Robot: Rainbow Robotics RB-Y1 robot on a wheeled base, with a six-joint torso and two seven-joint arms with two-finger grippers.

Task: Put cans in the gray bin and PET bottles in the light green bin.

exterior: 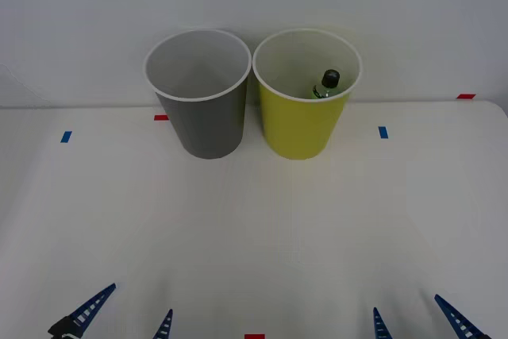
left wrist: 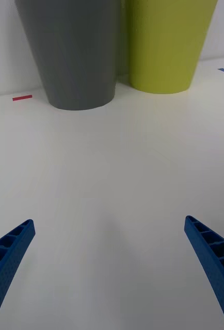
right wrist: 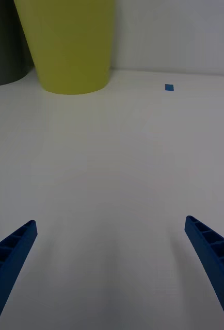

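PET bottle (exterior: 326, 84) sits inside the light green bin (exterior: 302, 129), black cap just below the rim, well ahead of the right tool (exterior: 419, 325). Gray bin (exterior: 202, 121) stands touching the green one, ahead of the left tool (exterior: 119, 313); nothing visible in it. Both tools hover low over the desk (exterior: 254, 228), fingers spread, holding nothing. No cans in sight. Sorting looks done, judging by the bare desk.

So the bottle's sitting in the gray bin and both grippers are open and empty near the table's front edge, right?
Not quite. The front view shows the bottle in the light green bin, not the gray bin. The left gripper and right gripper are open and empty, as you said.
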